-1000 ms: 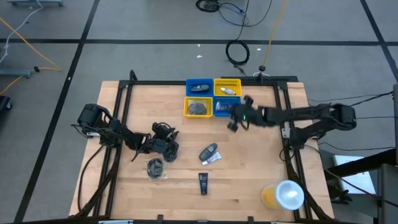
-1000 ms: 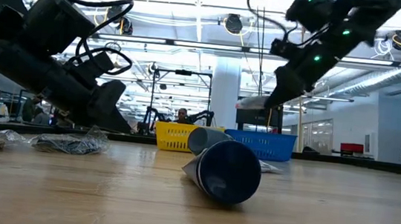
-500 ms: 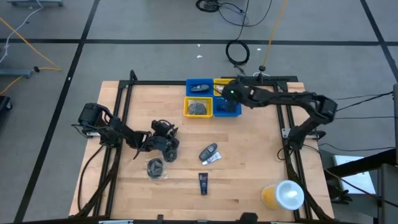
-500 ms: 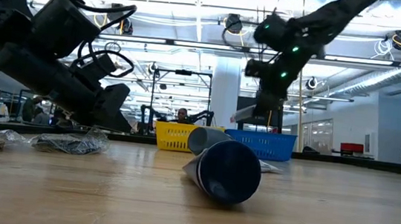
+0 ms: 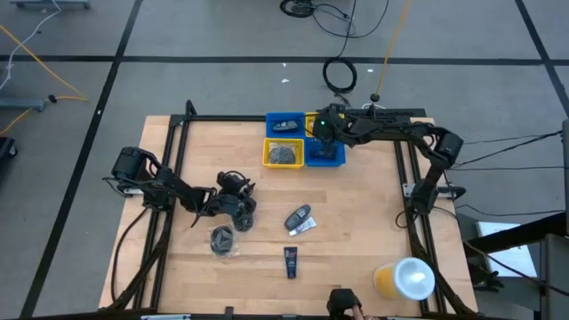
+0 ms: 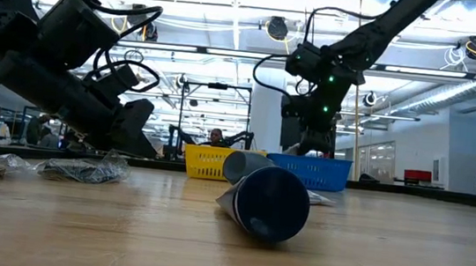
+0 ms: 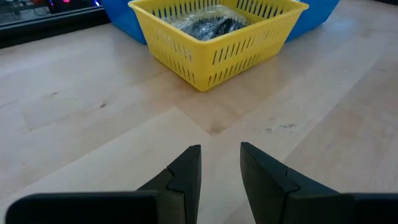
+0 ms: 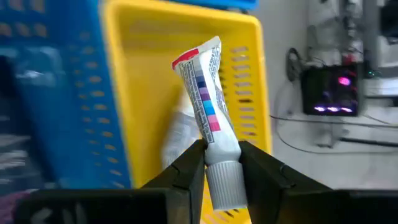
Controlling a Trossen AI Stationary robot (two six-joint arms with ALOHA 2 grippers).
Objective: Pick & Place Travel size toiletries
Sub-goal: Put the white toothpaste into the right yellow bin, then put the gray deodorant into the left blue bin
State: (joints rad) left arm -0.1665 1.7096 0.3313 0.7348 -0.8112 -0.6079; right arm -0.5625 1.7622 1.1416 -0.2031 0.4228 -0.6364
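Hanging above the far yellow bin (image 8: 186, 81), the right end effector (image 8: 222, 167) grips a white mini tube (image 8: 208, 118); its cap end is in full view. Another yellow bin (image 7: 217, 37) holds dark wrapped discs (image 7: 208, 20). The left end effector (image 7: 220, 168), narrowly parted, holds nothing above the tabletop (image 7: 93, 124).

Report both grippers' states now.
Left gripper: open, holding nothing, over bare table.
Right gripper: shut on the white mini tube, above the yellow bin.

Four square bins (image 5: 284, 124), one yellow cup (image 5: 404, 279), three white tubes (image 8: 208, 118).
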